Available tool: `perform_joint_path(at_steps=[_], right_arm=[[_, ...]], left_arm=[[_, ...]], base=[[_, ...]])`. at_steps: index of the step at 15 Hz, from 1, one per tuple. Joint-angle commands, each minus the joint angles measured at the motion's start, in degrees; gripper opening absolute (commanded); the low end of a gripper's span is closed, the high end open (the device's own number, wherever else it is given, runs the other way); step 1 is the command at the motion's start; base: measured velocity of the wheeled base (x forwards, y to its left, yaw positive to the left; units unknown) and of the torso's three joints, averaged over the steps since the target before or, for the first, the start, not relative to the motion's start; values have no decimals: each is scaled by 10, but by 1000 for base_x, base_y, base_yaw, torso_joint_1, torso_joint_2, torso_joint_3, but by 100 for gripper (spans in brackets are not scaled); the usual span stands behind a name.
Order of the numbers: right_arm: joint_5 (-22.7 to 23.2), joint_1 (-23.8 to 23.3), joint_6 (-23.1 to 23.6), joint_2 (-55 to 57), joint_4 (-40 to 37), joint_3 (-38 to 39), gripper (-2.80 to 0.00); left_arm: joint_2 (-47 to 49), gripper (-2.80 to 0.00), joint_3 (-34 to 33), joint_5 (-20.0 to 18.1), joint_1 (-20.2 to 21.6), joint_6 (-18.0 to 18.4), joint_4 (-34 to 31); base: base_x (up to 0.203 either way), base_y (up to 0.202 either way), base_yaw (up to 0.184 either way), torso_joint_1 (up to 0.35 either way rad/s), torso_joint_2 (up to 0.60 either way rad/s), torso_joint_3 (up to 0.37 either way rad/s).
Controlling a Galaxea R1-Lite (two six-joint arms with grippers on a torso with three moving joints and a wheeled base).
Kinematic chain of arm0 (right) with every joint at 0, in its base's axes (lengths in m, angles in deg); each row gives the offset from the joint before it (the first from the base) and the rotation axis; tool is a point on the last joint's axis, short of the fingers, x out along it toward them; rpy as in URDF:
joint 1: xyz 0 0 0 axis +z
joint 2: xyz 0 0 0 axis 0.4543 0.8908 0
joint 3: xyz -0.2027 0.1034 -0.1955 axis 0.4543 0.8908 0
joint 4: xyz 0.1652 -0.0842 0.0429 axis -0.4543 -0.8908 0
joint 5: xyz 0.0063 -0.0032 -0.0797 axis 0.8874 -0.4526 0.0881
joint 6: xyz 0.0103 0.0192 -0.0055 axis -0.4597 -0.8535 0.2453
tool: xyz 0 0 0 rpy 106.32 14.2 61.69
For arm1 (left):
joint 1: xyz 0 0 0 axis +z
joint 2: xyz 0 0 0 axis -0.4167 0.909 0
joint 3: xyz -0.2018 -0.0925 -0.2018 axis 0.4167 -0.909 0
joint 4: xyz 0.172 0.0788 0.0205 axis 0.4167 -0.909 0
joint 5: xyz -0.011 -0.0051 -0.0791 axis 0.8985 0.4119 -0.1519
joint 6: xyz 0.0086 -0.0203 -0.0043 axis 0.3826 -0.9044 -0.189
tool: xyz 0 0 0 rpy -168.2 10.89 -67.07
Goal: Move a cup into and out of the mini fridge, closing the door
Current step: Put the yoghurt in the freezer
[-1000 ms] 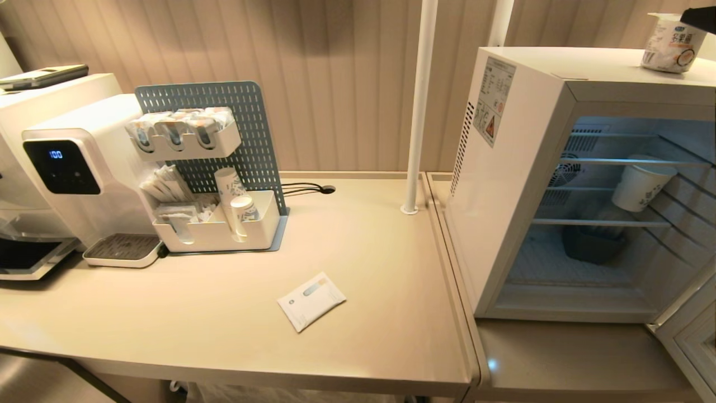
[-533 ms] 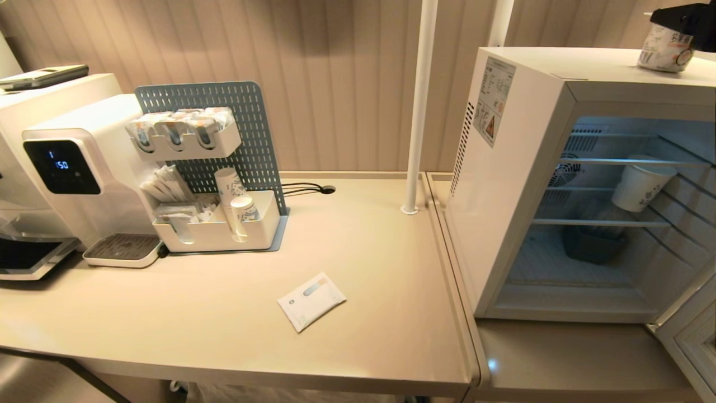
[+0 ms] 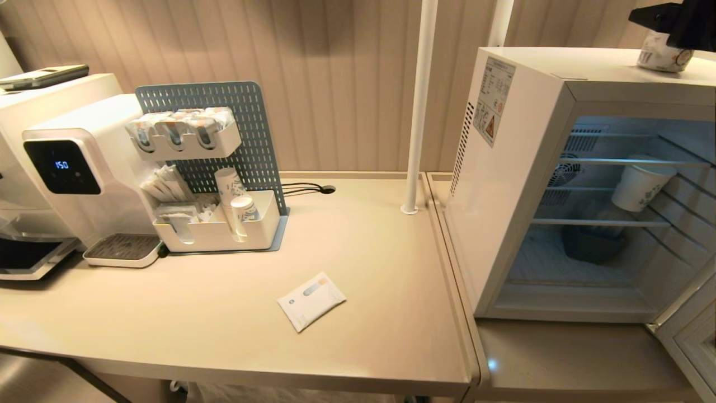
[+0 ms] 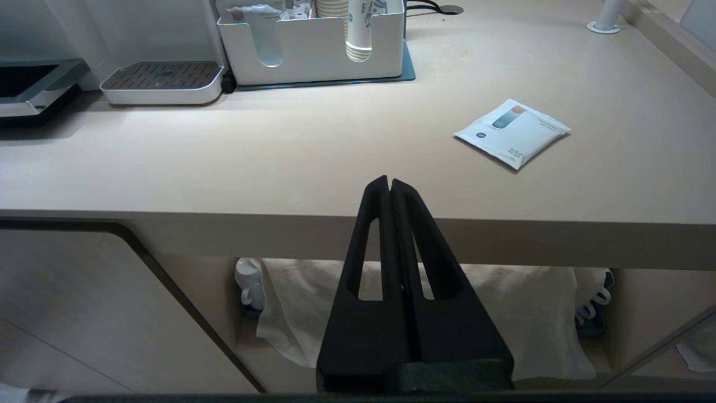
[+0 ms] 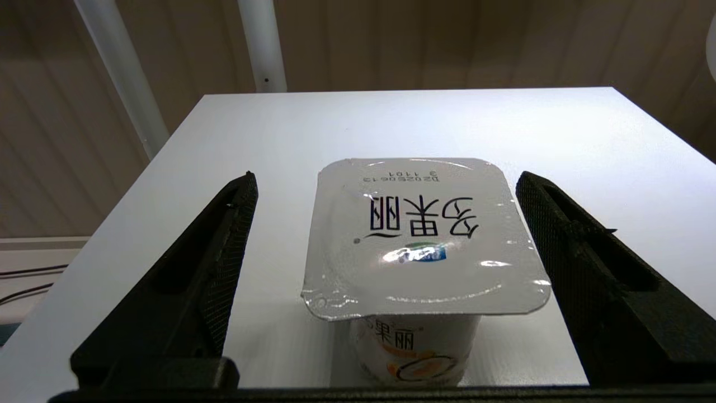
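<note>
The cup (image 5: 425, 240), white with a sealed foil lid and an orange picture, stands upright on top of the mini fridge (image 3: 520, 168). In the head view the cup (image 3: 663, 56) is partly covered by my right gripper (image 3: 671, 25). My right gripper (image 5: 387, 179) is open, one finger on each side of the cup, neither touching it. The fridge's door (image 3: 691, 336) is swung open at the lower right. My left gripper (image 4: 390, 182) is shut on nothing, parked in front of the table's front edge.
Inside the fridge a paper cup (image 3: 640, 182) lies on a wire shelf above a dark tub (image 3: 593, 243). On the table are a white sachet (image 3: 311, 300), an organiser with cups (image 3: 218, 224) and a water dispenser (image 3: 72, 168). A white pole (image 3: 418, 106) stands beside the fridge.
My right gripper has come further in over the fridge top and now covers more of the cup. The cup has not moved.
</note>
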State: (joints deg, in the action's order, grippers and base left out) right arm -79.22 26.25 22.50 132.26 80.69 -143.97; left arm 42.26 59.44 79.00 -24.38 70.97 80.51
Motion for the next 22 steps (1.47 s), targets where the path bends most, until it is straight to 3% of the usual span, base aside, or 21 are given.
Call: perform_joint_path(at_steps=[1,10,11,22], right_arm=[[0,0,1,28,-2,-26,0],[-1,-3,0,58,-3,-50,0],[-1,-4,-1,56,-5,-50,-280],[1,-6,-4,25,-23,-49,-280]], left_arm=[[1,-280,0,0,0,0,0],[1,-280,0,0,0,0,0],[1,-280,-1,0,0,0,0],[1,-280,0,0,0,0,0]], base=[[0,0,0,0,0,0],[0,0,0,0,0,0],[0,0,0,0,0,0],[0,0,0,0,0,0]])
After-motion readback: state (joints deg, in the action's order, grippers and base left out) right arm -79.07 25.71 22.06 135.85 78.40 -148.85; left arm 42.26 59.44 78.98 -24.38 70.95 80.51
